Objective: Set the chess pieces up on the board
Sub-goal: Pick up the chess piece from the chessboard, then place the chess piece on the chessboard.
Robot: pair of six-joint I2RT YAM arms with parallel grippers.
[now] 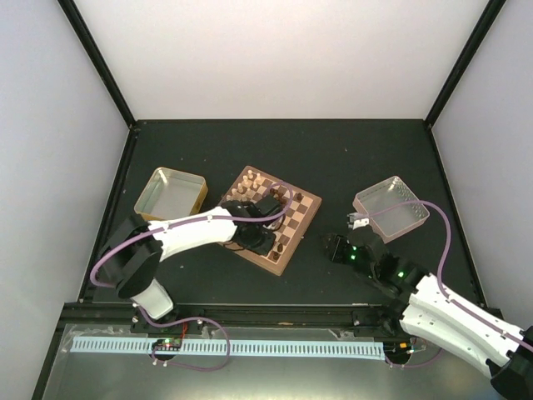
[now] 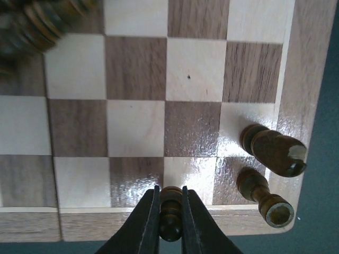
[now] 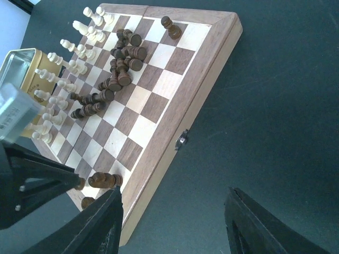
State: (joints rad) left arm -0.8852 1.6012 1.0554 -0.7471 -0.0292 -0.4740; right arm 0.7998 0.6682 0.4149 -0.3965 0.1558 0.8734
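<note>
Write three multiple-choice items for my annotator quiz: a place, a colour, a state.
1. The right gripper is: A above the table beside the board; B above the board's middle; C out of every view.
2. The piece in the left gripper is: A cream; B dark brown; C red.
3. The right gripper's jaws are: A shut empty; B shut on a piece; C open.
A: its wrist view shows bare table below it. B: dark wood sits between the closed jaws. C: a wide gap parts them.
</note>
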